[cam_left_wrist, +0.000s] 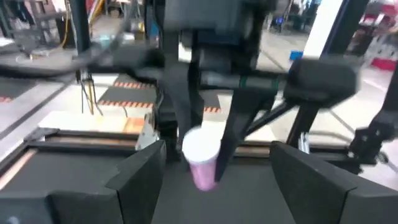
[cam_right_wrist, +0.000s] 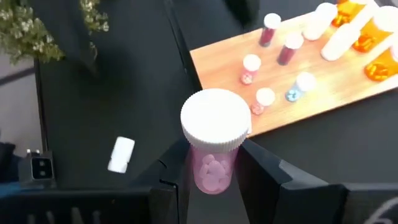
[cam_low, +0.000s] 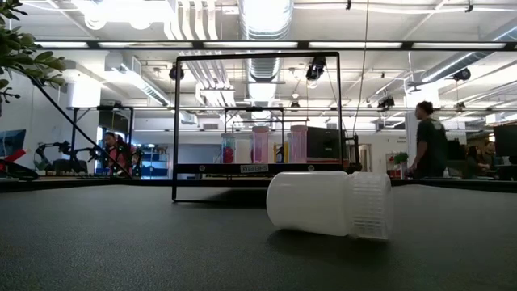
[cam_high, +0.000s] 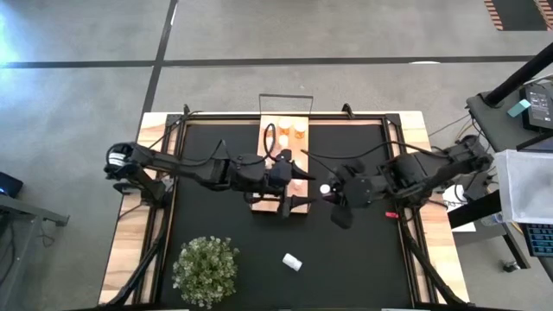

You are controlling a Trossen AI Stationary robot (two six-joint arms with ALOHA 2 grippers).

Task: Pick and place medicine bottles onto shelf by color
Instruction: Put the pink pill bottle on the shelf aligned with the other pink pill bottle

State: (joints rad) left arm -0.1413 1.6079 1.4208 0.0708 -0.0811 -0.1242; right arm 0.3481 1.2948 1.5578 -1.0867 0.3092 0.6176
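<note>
Pink bottle pinched in right tool, its base in view; left tool spread.

- One light-wood shelf on the black mat.
- Three orange bottles at the shelf's far end.
- Two white bottles beside them.
- Four pink bottles standing on the shelf, and one pale bluish bottle.
- One pink bottle off the shelf.
- One white bottle lying on the mat.
- One potted plant.
</note>
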